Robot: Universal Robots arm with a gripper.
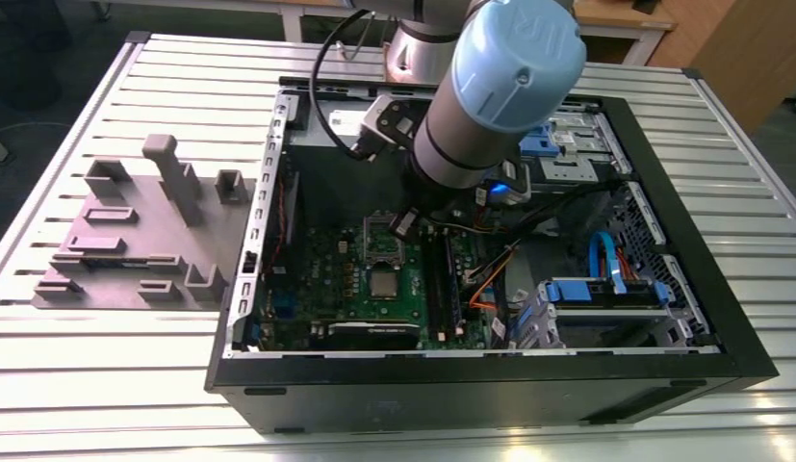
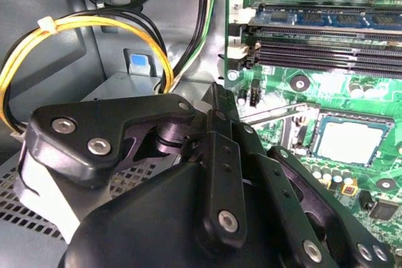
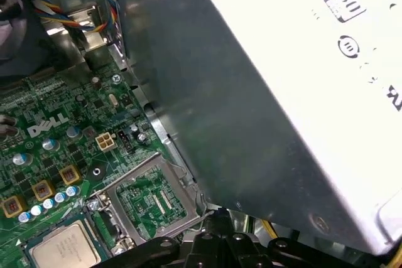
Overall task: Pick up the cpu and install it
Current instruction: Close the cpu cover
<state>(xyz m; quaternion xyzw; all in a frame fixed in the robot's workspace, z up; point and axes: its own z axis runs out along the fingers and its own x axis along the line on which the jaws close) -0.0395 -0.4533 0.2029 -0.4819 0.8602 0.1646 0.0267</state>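
**A:** Where do we have the cpu (image 2: 348, 142)?

**B:** We see it lying flat, silvery top up, in its socket near the middle of the motherboard (image 1: 320, 289). The board sits against the floor of the open computer case (image 1: 500, 385).

**A:** So is the placing done?

**B:** We judge so, since the chip looks seated. The load plate (image 3: 130, 172) just beside it stands hinged open and the thin latch lever (image 2: 276, 112) is raised. By our reading the clamping is left to do.

**A:** And the gripper (image 2: 213, 117)?

**B:** It hangs inside the case, near the socket but apart from the cpu. We see nothing in its hold. It is fully shut.

**A:** Any writing we can use?

**B:** There is white lettering on the green board near the socket, and dark marks on the white label (image 3: 326, 48) of the grey power supply (image 3: 251, 123). The label is washed out and cut off, so we read nothing from it.

**A:** And outside the case?

**B:** The purple-grey tray (image 1: 128, 241) lies on the bench (image 1: 115, 385), near its edge at the exterior view's left.
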